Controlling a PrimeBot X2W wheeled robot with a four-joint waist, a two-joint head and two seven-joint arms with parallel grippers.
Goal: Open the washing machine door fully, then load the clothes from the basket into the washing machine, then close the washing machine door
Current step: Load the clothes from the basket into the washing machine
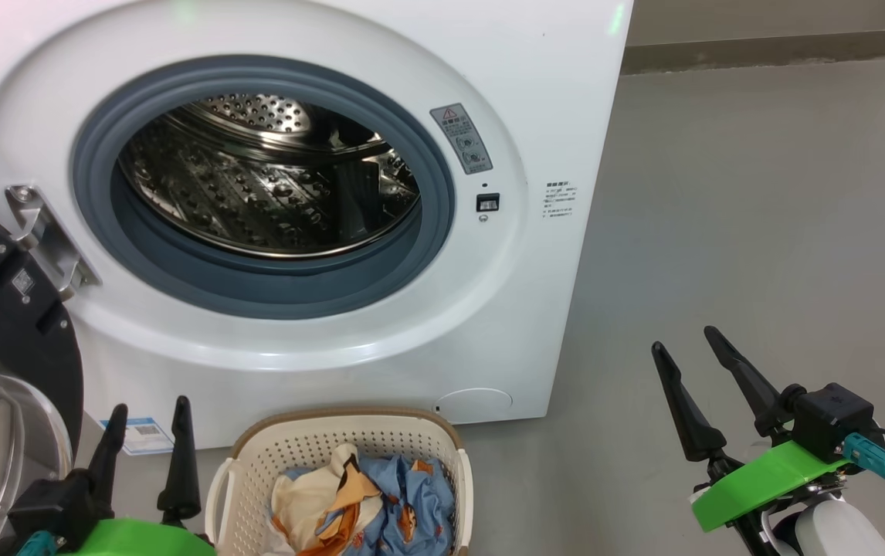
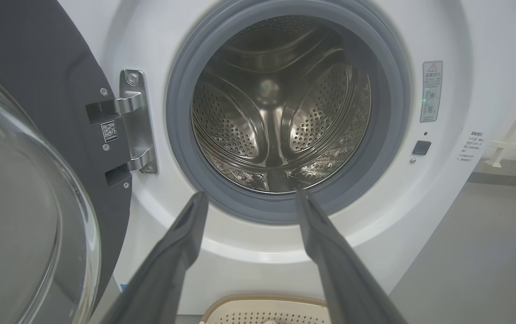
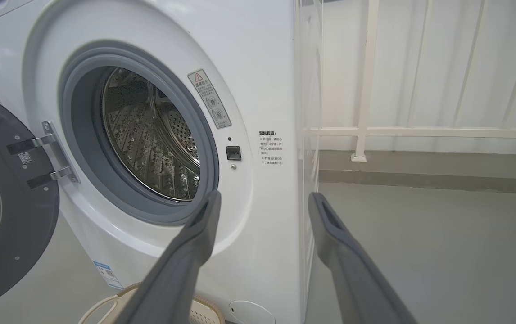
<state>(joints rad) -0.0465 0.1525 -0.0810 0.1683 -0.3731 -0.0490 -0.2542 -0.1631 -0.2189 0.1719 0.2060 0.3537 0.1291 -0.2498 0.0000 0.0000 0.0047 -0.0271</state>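
This is a plain laundry area. A white front-loading washing machine (image 1: pixel 558 116) stands on a smooth grey floor (image 1: pixel 759 232), with a basket (image 1: pixel 311 448) of clothes (image 1: pixel 411 486) before it. Beside it, a white railing (image 3: pixel 366 81) runs along pale ribbed wall panels (image 3: pixel 465 67).

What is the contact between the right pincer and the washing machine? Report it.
Apart. The head view shows bare grey floor between the open right pincer and the washing machine.
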